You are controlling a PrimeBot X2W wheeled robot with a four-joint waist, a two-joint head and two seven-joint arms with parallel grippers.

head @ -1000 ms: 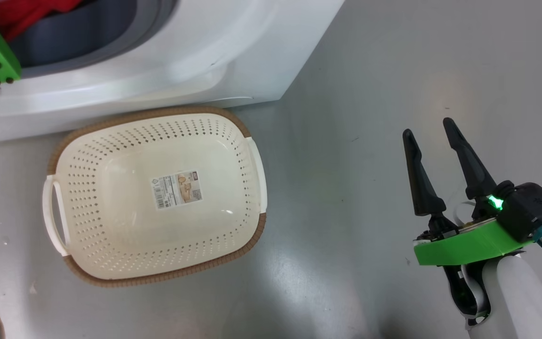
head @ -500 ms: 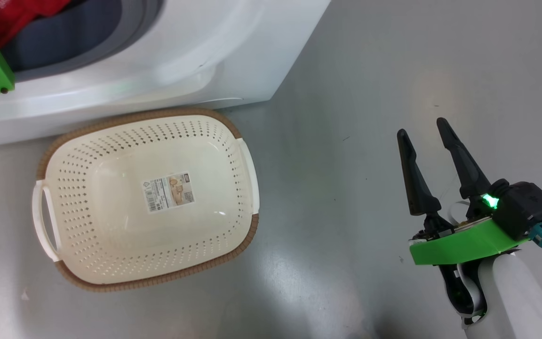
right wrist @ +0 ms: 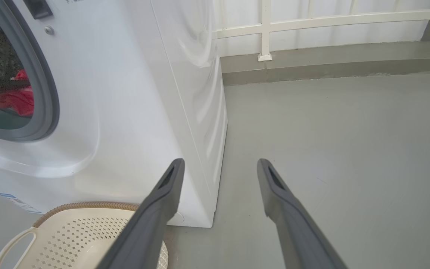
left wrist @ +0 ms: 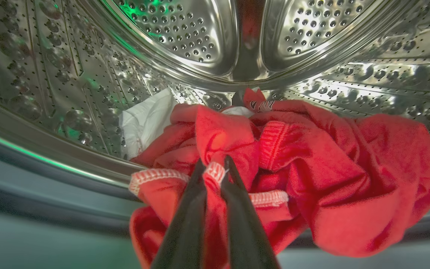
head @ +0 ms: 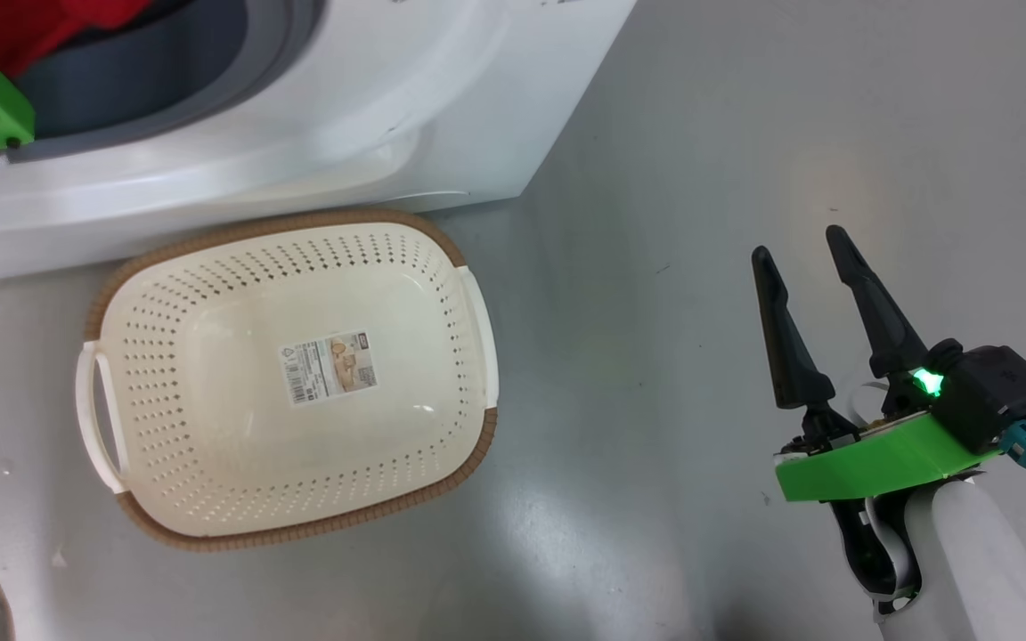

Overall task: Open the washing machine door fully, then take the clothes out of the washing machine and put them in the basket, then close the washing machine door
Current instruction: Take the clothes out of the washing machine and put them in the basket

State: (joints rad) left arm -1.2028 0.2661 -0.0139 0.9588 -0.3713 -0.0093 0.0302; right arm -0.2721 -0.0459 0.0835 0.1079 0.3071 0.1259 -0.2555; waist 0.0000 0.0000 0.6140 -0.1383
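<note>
The left gripper has closed since a second ago; it is pinched almost closed on a stitched hem of the clothes (left wrist: 312, 160) inside the washing machine (head: 344, 116) — unloading, by the look of it. Next: draw the clothes out to the empty basket (head: 299, 218) — right gripper (head: 798, 242) gapes, holding nothing

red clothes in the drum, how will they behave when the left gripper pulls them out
Probably floppy: the red clothes lie crumpled in deep folds, so they should drape and dangle from the left gripper, shut on a stitched hem. They look tangled together, so one pull may drag several, perhaps the white cloth too.
</note>
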